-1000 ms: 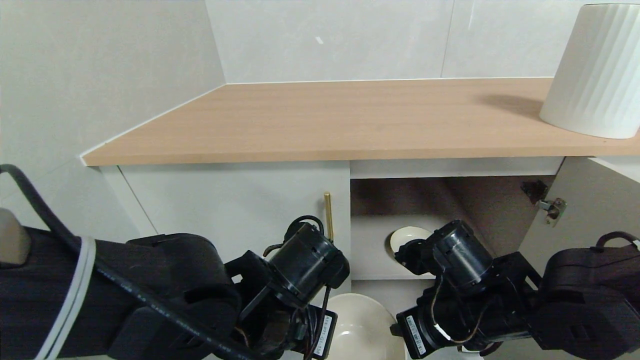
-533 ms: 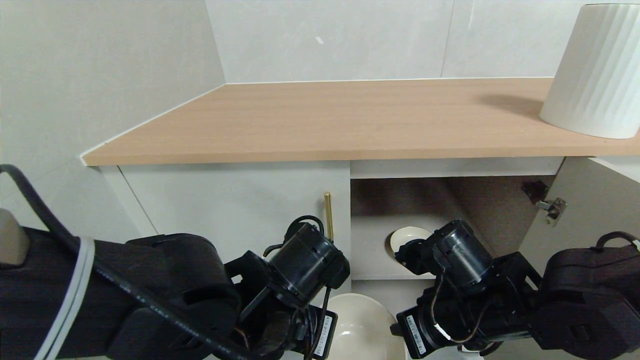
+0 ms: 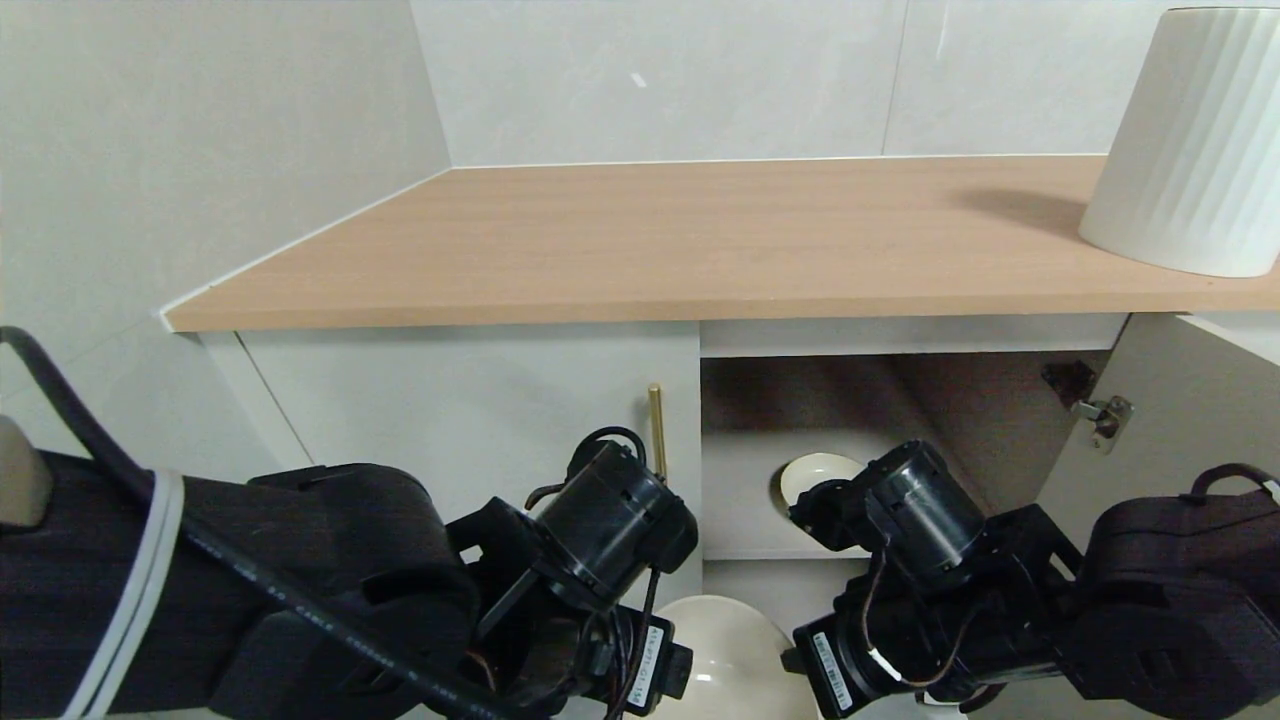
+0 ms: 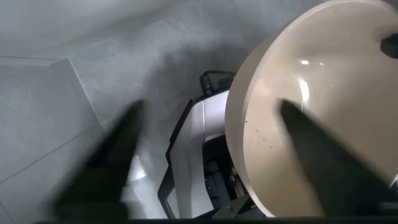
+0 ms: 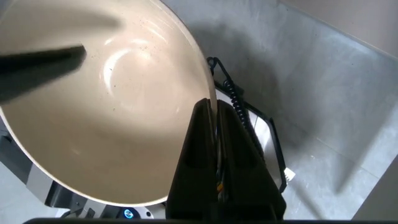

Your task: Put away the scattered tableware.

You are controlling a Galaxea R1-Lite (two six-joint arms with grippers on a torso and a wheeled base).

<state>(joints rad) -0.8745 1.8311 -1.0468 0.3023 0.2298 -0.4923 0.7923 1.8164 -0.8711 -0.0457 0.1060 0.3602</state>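
Right claw (image 5: 214,107): clenched on the rim of the cream bowl (image 5: 112,124), with one finger inside the wall and one outside. The bowl is held low between the two claws, above the grey floor. Left claw (image 4: 208,112): released, fingers spread wide and astride the bowl's rim on its own side. One finger lies over the inner face and the other is well clear of the outer wall; contact cannot be confirmed. Ahead of both claws is an open cabinet (image 3: 900,400), and a small pale dish (image 3: 815,475) sits on the shelf inside it. Above the claws, a wooden countertop (image 3: 650,240) carries a white ribbed vessel (image 3: 1190,140) toward the right claw's side.
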